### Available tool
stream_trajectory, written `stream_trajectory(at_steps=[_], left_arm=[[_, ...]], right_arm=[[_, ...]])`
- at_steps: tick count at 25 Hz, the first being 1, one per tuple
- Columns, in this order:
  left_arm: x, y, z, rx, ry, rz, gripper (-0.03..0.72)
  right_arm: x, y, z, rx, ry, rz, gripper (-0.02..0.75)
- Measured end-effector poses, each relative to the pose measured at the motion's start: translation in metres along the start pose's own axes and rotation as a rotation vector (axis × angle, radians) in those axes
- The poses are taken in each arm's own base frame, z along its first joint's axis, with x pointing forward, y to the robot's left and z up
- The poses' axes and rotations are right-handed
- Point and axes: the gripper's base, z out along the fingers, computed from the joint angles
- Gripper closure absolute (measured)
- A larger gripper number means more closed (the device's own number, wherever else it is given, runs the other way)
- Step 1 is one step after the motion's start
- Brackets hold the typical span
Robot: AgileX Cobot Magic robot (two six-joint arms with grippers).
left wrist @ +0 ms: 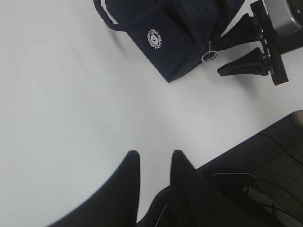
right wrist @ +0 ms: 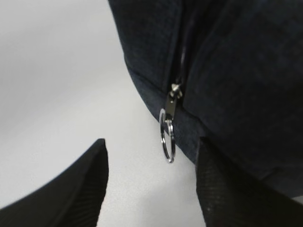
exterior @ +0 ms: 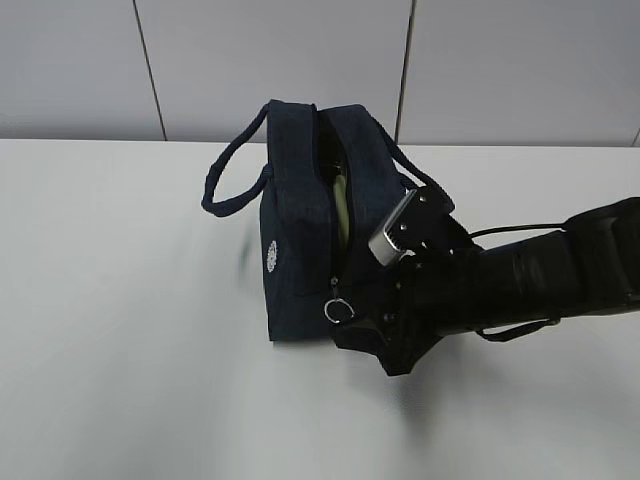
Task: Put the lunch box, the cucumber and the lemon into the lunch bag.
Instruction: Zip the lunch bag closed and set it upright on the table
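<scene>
The dark navy lunch bag (exterior: pixel 300 240) stands on the white table with its top zip parted. A pale green strip, probably the lunch box (exterior: pixel 341 205), shows inside the gap. The cucumber and the lemon are hidden. The metal ring pull (right wrist: pixel 167 142) hangs at the low front end of the zip. My right gripper (right wrist: pixel 151 144) is open just in front of it, one finger on each side, and nothing is gripped. The exterior view shows this gripper (exterior: pixel 372 325) at the bag's front right corner. My left gripper (left wrist: pixel 154 155) hovers over bare table, far from the bag (left wrist: pixel 175 42), narrowly open and empty.
The bag's two loop handles (exterior: pixel 228 185) stick out to the left and right of its top. A grey panelled wall (exterior: pixel 300 60) runs behind the table. The table's front edge and dark floor (left wrist: pixel 265 156) lie near my left gripper.
</scene>
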Motion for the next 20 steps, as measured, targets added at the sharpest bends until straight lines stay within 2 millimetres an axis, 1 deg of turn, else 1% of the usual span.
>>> stream_trajectory(at_steps=[3, 6, 12, 20], left_arm=[[0.000, 0.000, 0.000, -0.001, -0.001, 0.001, 0.544], [-0.001, 0.000, 0.000, 0.000, -0.006, 0.001, 0.544], [-0.001, 0.000, 0.000, 0.000, -0.008, 0.001, 0.544], [-0.001, 0.000, 0.000, -0.004, -0.011, 0.003, 0.544]], right_arm=[[-0.002, -0.002, 0.002, 0.004, -0.003, -0.004, 0.295], [0.000, -0.005, 0.006, 0.001, 0.004, 0.002, 0.295], [-0.002, -0.004, 0.012, -0.054, -0.031, 0.008, 0.295], [-0.006, -0.005, 0.013, -0.061, -0.047, 0.002, 0.295]])
